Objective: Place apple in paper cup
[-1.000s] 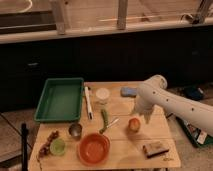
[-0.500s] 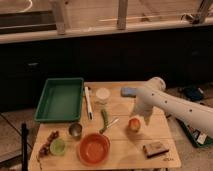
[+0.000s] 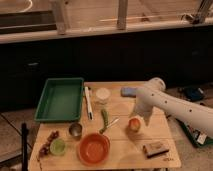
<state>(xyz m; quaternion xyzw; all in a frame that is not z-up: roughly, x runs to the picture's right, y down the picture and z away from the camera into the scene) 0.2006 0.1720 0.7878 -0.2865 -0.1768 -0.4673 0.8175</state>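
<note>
Camera view: light wooden tabletop (image 3: pixel 150 160) with the clutter on it. All positions are given from the large orange-red round bowl (image 3: pixel 94 148), which sits at the front edge, left of centre.

- White robot arm (image 3: pixel 172 106) comes in from the right, behind and right of the bowl, and angles down toward the tabletop.
- End effector (image 3: pixel 142 118) is right of the bowl and a little behind it, low over the tabletop, just beside the apple on its right. It's partly open, not clenched on the fruit.
- Green rectangular plastic tray (image 3: pixel 60 98) is behind-left of the bowl, near the far left corner.
- Brown flat rectangular block (image 3: pixel 155 148) is level with the bowl, well to its right.
- Blue soft-looking pad (image 3: pixel 128 91) is behind-right of the bowl, at the far edge.
- Pale cream round paper cup (image 3: pixel 102 95) is almost straight behind the bowl, upright, well apart from the apple.
- Small red-orange apple (image 3: pixel 134 124) is on the tabletop right of the bowl and slightly behind it, not in the paper cup.
- Shiny metal cup (image 3: pixel 75 130) is just behind-left of the bowl.
- Translucent green cup (image 3: pixel 57 146) is left of the bowl, level with it.
- Dark red cluster (image 3: pixel 48 141) is further left, beyond the translucent green cup; too blurred to identify.
- Slim white stick (image 3: pixel 88 102) is behind the bowl, alongside the tray's right wall.
</note>
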